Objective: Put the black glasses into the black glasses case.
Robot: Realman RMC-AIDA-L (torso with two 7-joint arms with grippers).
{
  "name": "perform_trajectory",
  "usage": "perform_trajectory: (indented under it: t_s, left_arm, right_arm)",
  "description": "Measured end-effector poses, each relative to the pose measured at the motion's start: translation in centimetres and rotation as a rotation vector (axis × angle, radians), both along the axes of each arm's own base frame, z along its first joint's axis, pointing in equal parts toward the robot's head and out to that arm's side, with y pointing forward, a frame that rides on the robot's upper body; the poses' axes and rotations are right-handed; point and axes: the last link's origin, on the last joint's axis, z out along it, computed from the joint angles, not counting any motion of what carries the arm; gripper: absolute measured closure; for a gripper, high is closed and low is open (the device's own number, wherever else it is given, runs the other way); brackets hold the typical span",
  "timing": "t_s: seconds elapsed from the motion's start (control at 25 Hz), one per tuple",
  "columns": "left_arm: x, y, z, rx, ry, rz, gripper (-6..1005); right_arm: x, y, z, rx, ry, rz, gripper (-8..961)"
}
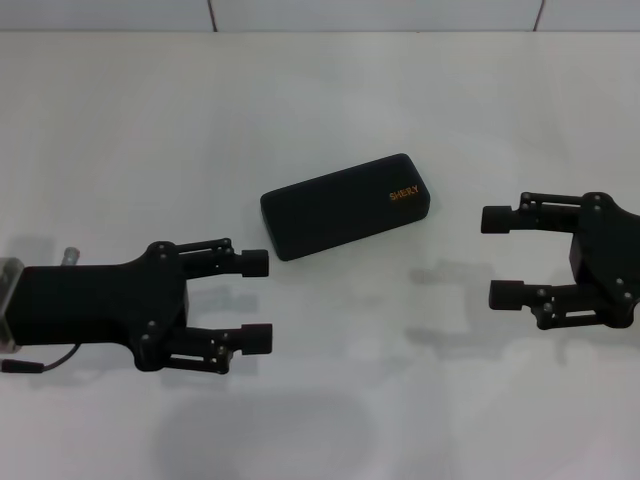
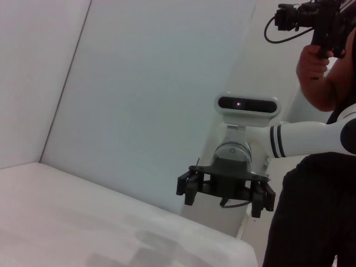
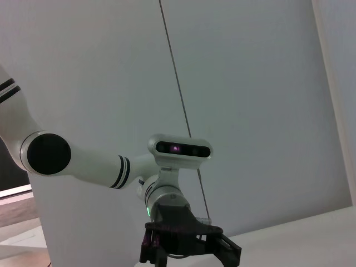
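black glasses case (image 1: pixel 346 205) shut, lying at an angle mid-surface (image 1: pixel 320 100), gold lettering up, left end effector (image 1: pixel 262 301) spread open just near its left end, right end effector (image 1: pixel 495 257) open too, off by the right edge

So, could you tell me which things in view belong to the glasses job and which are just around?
Belong to the job:
- black glasses case, shut, lying on the table
- left gripper, open, near the case
- right gripper, open, empty
- the glasses are not visible

Just around:
- person holding a camera, beyond the table
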Motion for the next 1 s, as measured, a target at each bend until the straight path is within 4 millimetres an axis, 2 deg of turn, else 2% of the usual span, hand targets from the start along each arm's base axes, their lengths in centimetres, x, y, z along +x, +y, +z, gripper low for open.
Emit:
perform_trajectory:
  t_s: [0.68,1.0]
  left_arm:
    - [0.19,0.22,0.16,0.016,-0.015,0.0,131]
    - [0.43,0.5,0.07,0.028,-0.017,-0.01,134]
  right_arm:
    - [0.16,0.02,-0.11,0.014,0.002,-0.005,169]
    - [0.31,0.62,-0.06,0.049,-0.003,-0.03,169]
